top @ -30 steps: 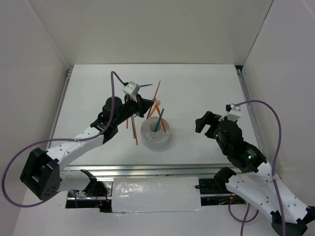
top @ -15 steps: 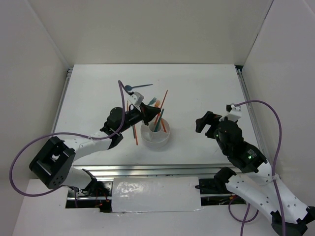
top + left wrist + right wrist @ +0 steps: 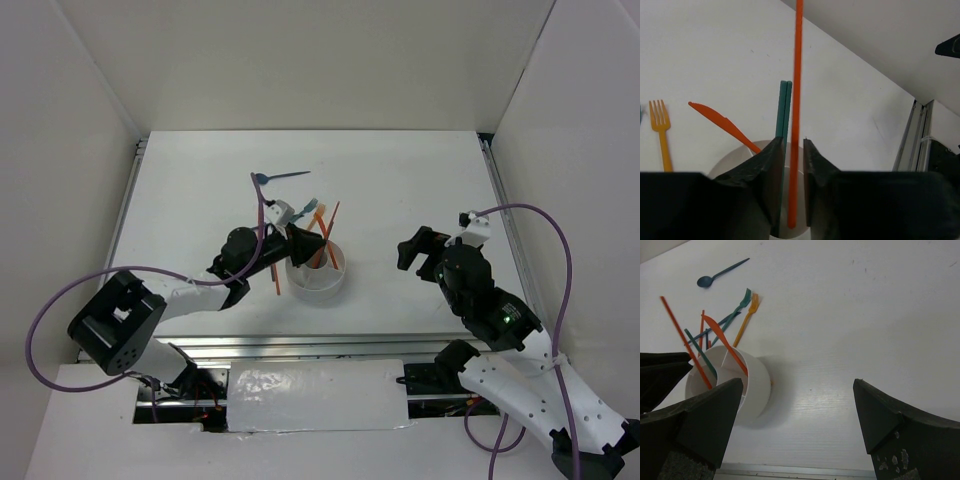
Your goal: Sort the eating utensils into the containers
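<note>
The round white container (image 3: 322, 286) stands mid-table with an orange knife (image 3: 722, 340) and dark teal chopsticks (image 3: 784, 105) leaning in it. My left gripper (image 3: 298, 238) hovers at its left rim, jaws slightly open. An orange chopstick (image 3: 798, 75) stands loose between them, with a gap beside it and its lower end inside the container (image 3: 735, 157). My right gripper (image 3: 415, 250) is open and empty, right of the container (image 3: 757, 385). Behind the container lie a blue spoon (image 3: 280, 177), a teal fork (image 3: 737, 307) and an orange fork (image 3: 747, 315).
Another orange chopstick (image 3: 276, 278) lies on the table just left of the container, beside my left arm. White walls close in the table on three sides. A metal rail (image 3: 300, 345) runs along the near edge.
My left gripper moved right and down to the container, bringing the orange chopstick into it, and its jaws have parted from the stick. The right arm stayed still.
</note>
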{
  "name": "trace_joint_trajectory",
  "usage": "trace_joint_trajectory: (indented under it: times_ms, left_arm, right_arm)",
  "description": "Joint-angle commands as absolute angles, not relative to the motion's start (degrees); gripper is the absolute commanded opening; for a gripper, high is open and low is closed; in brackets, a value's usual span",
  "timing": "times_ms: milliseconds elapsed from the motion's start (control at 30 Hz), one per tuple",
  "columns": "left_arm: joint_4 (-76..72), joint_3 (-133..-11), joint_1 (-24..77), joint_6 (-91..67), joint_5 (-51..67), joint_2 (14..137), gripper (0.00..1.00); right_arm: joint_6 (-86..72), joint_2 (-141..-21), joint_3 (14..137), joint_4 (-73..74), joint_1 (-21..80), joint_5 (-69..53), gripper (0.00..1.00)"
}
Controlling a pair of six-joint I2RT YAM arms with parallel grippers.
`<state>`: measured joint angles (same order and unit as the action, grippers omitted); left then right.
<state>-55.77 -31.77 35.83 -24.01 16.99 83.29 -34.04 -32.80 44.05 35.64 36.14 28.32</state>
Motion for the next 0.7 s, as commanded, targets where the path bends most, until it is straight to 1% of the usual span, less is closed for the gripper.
trace_joint_trajectory:
  times_ms: [0, 133, 200, 267, 300, 367, 400, 433, 467, 500, 533, 567, 633, 667]
  left_arm:
    - [-57.8, -32.0, 36.0, -22.9, 16.5, 81.6, 0.37]
    - [-54.8, -32.3, 36.0, -21.4, 14.7, 78.9, 0.47]
    - [-53.1, -33.0, 35.9, -20.2, 13.5, 76.3, 0.49]
    - [-48.1, -34.0, 35.8, -19.0, 11.7, 73.6, 0.49]
    - [-45.3, -35.9, 35.7, -18.2, 8.5, 70.5, 0.49]
    - [-32.6, -39.7, 33.3, -18.7, 5.4, 68.6, 0.46]
    - [-27.4, -44.5, 31.0, -20.3, 4.0, 68.6, 0.44]
    - [-22.2, -47.2, 29.9, -20.6, 0.8, 69.3, 0.44]
    - [-11.9, -49.6, 28.9, -21.3, -1.8, 70.3, 0.43]
    - [-7.5, -54.3, 26.9, -22.6, -5.9, 73.3, 0.42]
    - [-0.9, -56.0, 25.8, -23.3, -7.4, 74.8, 0.42]
    - [2.8, -58.9, 23.1, -26.2, -8.7, 78.4, 0.42]
    - [9.4, -61.5, 20.9, -27.9, -9.5, 82.2, 0.44]
    - [10.8, -63.9, 19.9, -28.7, -10.1, 86.4, 0.44]
  right_arm:
    - [-34.5, -32.7, 46.1, 36.5, 36.5, 29.7, 1.00]
    - [-34.5, -32.9, 46.1, 36.0, 36.6, 29.4, 1.00]
    - [-34.5, -33.1, 46.1, 35.9, 36.6, 29.3, 1.00]
    - [-34.5, -33.2, 46.2, 36.0, 36.5, 29.2, 1.00]
    - [-34.5, -33.2, 46.2, 35.9, 36.6, 29.2, 1.00]
    - [-34.5, -33.1, 46.1, 35.8, 36.6, 29.1, 1.00]
    - [-34.5, -33.1, 46.1, 35.6, 36.6, 28.9, 1.00]
    - [-34.5, -33.1, 46.0, 35.4, 36.6, 28.8, 1.00]
    - [-34.5, -33.2, 45.8, 35.2, 36.7, 28.7, 1.00]
    - [-34.5, -33.1, 45.6, 34.9, 36.7, 28.5, 1.00]
    - [-34.5, -33.3, 45.6, 34.6, 36.6, 28.4, 1.00]
    - [-34.5, -33.6, 45.6, 34.2, 36.6, 28.0, 1.00]
    - [-34.5, -33.9, 45.8, 34.0, 36.6, 27.8, 1.00]
    - [-34.5, -34.1, 45.9, 34.0, 36.7, 27.6, 1.00]
